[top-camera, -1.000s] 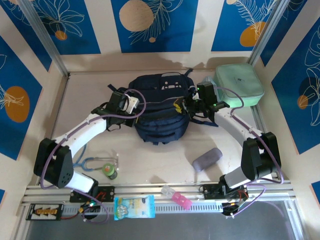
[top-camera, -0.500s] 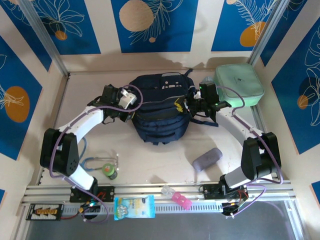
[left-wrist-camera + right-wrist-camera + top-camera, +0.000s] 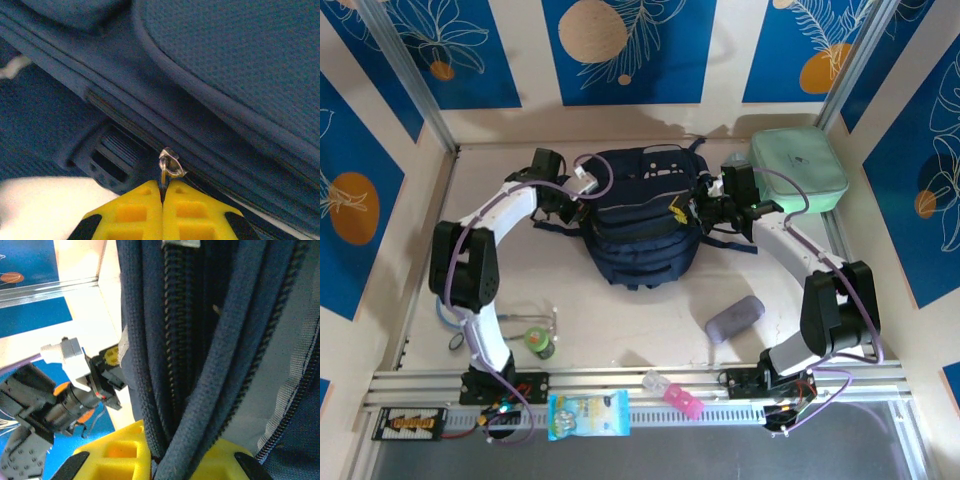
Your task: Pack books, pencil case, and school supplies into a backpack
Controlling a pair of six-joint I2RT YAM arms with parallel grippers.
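Evidently a zip-opening moment: both tools grip the backpack (image 3: 645,215), which lies at the far middle of the table (image 3: 620,330).

The left tool (image 3: 162,189) is pinched together on the metal zipper pull (image 3: 169,162) at the bag's left side, and the right tool (image 3: 161,452) is clamped on a navy fabric edge at its right. The pull should probably travel along the zipper track, not away from it, while the right side braces the fabric taut so the slider doesn't snag.
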